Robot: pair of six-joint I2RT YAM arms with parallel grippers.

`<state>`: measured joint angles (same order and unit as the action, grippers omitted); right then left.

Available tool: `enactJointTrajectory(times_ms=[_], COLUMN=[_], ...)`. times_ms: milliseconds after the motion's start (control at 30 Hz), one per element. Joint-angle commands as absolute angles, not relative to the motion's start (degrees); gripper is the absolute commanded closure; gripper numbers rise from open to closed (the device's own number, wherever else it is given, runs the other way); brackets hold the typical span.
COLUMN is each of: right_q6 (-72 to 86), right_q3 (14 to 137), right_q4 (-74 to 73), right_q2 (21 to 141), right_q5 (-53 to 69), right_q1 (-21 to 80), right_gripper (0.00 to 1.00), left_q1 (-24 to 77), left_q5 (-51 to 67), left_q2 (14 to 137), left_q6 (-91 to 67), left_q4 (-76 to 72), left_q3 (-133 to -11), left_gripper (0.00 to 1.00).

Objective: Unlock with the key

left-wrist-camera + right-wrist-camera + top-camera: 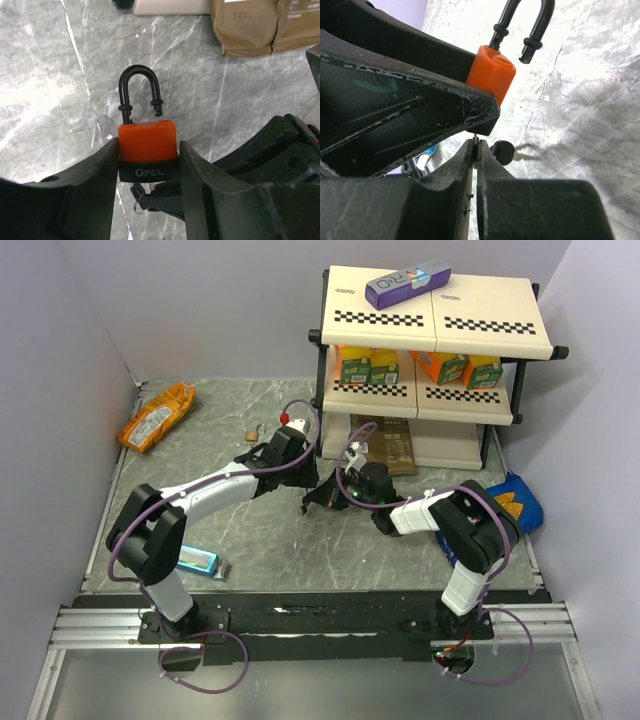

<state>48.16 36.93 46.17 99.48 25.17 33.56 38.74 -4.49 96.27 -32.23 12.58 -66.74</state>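
Note:
My left gripper [148, 150] is shut on the orange-red padlock [147, 140], pinching its body from both sides. The black shackle [140, 80] stands raised, with its right leg free above the body. From below, my right gripper [476, 145] is shut on the key [476, 141]; its thin blade runs up into the padlock's [492, 77] black base. A second black key head [502, 151] hangs beside the fingers on the ring [139, 207]. In the top view both grippers meet mid-table, left [316, 490] and right [336, 496].
A brass padlock [252, 435] lies behind the left arm. An orange snack bag [157, 415] sits far left, a blue packet [195, 560] near left, a blue bag [515, 502] at right. The shelf [430, 360] with brown bags [385, 445] stands just behind.

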Motion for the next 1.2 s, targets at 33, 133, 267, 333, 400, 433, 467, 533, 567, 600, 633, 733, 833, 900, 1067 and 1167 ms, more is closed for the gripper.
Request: enactJointTrajectory(times_ms=[33,133,267,333,400,433,467,533,567,600,633,733,833,900,1067,1167], right_q6=[48.7,48.2,47.5,47.1,46.4,46.2,45.8,45.6,45.6,45.4,45.4,44.3,43.8,43.6,42.7,42.4], right_q3=[38.3,37.8,37.7,37.7,37.4,37.2,37.2,37.1,37.0,36.9,36.9,36.7,36.7,36.5,36.4,36.0], right_q4=[53.9,54.7,55.4,55.5,56.2,56.5,57.0,57.7,58.2,59.0,59.5,60.8,62.2,62.9,63.0,62.3], right_q2=[97.8,97.5,97.7,97.7,97.6,97.6,97.6,97.6,97.6,97.7,97.7,97.6,98.0,98.1,97.7,97.1], right_q5=[18.9,16.6,14.8,13.6,12.9,11.9,11.4,10.6,10.1,9.8,9.6,8.0,7.1,6.6,5.4,4.7], right_q1=[32.3,32.3,32.5,32.4,32.6,32.7,32.8,33.0,33.0,33.0,33.2,33.7,33.9,34.0,34.3,34.4], right_gripper=[1.00,1.00,1.00,1.00,1.00,1.00,1.00,1.00,1.00,1.00,1.00,1.00,1.00,1.00,1.00,1.00], left_q1=[40.3,40.4,40.6,40.7,40.8,40.8,40.8,40.8,40.8,40.7,40.8,40.9,40.8,40.9,41.0,41.0], left_q5=[-3.0,-2.8,-1.8,-1.6,-1.5,-1.4,-1.1,-0.8,-0.5,-0.4,-0.4,0.5,0.9,1.1,1.3,0.8], left_q2=[93.2,92.9,92.5,92.2,92.0,91.8,91.7,91.4,91.2,91.1,91.0,90.3,89.9,89.9,90.0,89.9], left_q6=[-33.6,-33.7,-34.3,-34.5,-34.6,-34.8,-34.7,-35.1,-35.3,-35.5,-35.7,-36.2,-36.5,-36.6,-36.7,-36.6], left_q4=[11.6,11.4,11.1,11.0,11.0,10.9,10.7,10.6,10.5,10.4,10.3,9.9,9.8,9.7,9.6,9.6], left_q3=[-66.4,-66.2,-65.8,-65.8,-65.7,-65.6,-65.5,-65.4,-65.4,-65.2,-65.1,-64.6,-64.5,-64.4,-64.2,-64.2], left_gripper=[0.99,0.99,0.99,0.99,0.99,0.99,0.99,0.99,0.99,0.99,0.99,0.99,0.99,0.99,0.99,0.99])
